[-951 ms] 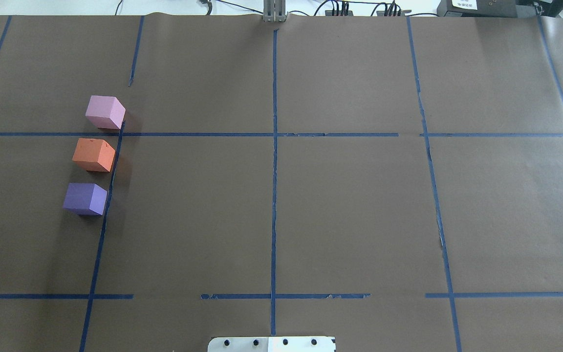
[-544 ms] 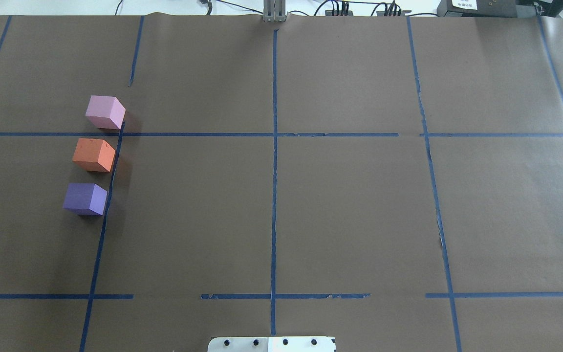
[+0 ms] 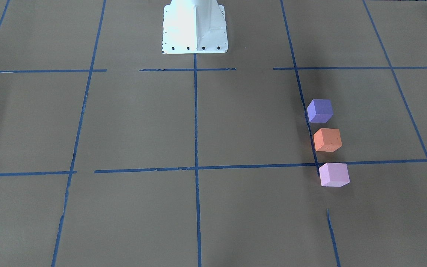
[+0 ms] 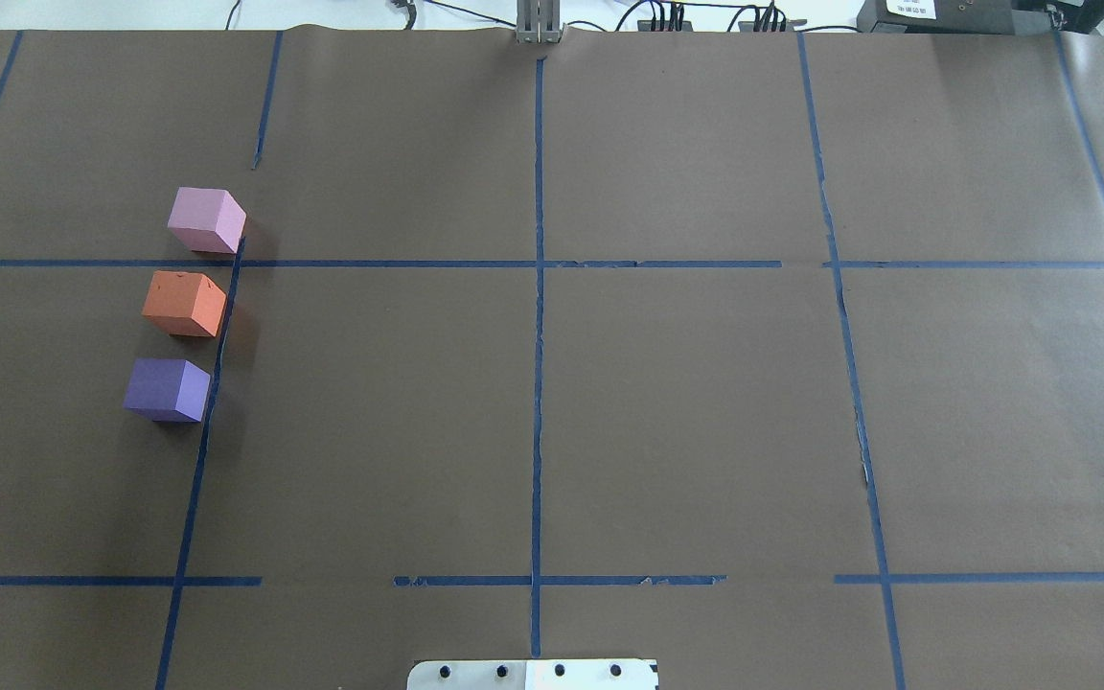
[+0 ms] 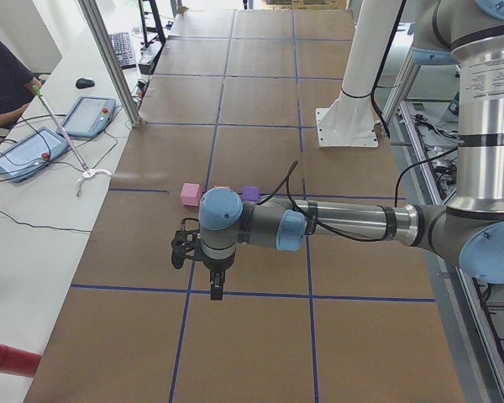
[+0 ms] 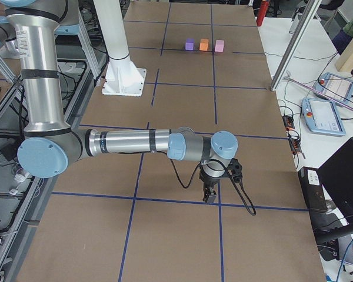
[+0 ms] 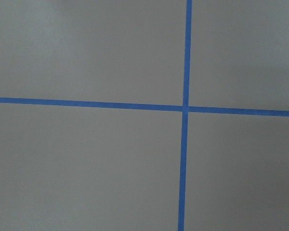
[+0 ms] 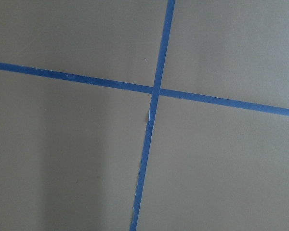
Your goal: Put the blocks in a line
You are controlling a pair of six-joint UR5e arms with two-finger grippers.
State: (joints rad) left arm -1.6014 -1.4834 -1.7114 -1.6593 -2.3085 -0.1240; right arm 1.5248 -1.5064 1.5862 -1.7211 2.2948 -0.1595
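Observation:
Three blocks stand in a near-to-far row on the robot's left side of the table: the pink-lilac block (image 4: pixel 207 219) farthest, the orange block (image 4: pixel 184 303) in the middle, the blue-purple block (image 4: pixel 167 389) nearest. Small gaps separate them. In the front-facing view they are the blue-purple (image 3: pixel 320 110), orange (image 3: pixel 327 139) and pink-lilac (image 3: pixel 333 174) blocks. My left gripper (image 5: pixel 217 290) hangs above the table's left end, away from the blocks. My right gripper (image 6: pixel 210 197) hangs above the right end. I cannot tell whether either is open or shut.
The white robot base (image 3: pixel 195 29) stands at the table's near-middle edge. Blue tape lines (image 4: pixel 538 287) grid the brown paper. Tablets (image 5: pixel 29 154) and cables lie on the operators' bench. A red cylinder (image 5: pixel 8 359) lies at that bench's near corner.

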